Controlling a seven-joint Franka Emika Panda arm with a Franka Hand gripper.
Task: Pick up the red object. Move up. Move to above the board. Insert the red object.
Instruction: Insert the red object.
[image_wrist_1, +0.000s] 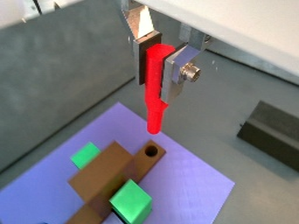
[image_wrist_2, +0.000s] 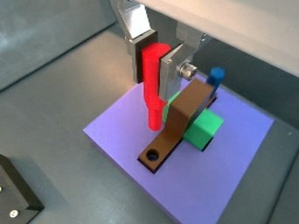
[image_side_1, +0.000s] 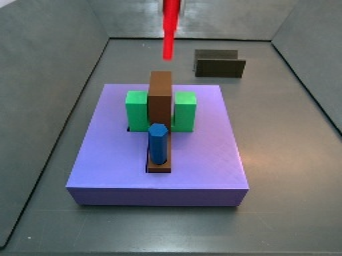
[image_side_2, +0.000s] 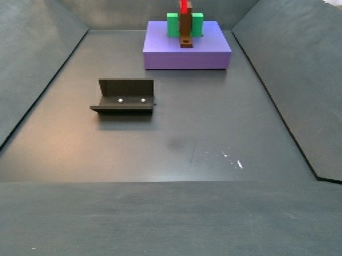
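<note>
My gripper (image_wrist_1: 159, 73) is shut on the red object (image_wrist_1: 153, 98), a thin upright peg, and holds it in the air over the board (image_wrist_1: 187, 188). It shows the same way in the other wrist view, gripper (image_wrist_2: 153, 68) and peg (image_wrist_2: 153, 98). The peg's lower end hangs above the round hole (image_wrist_1: 151, 153) at the end of the brown piece (image_wrist_2: 177, 131), without touching it. The lavender board (image_side_1: 107, 160) carries green blocks (image_side_1: 136, 110) and a blue peg (image_side_1: 158, 143). In one side view the fingertips show beside the red peg (image_side_1: 170, 30) (image_side_2: 185, 10); in the other only the peg shows and the gripper is out of frame.
The dark fixture (image_side_2: 124, 97) stands on the grey floor apart from the board (image_side_2: 187, 55), and shows in other views too (image_side_1: 219, 64) (image_wrist_1: 274, 131). Sloping grey walls enclose the floor on all sides.
</note>
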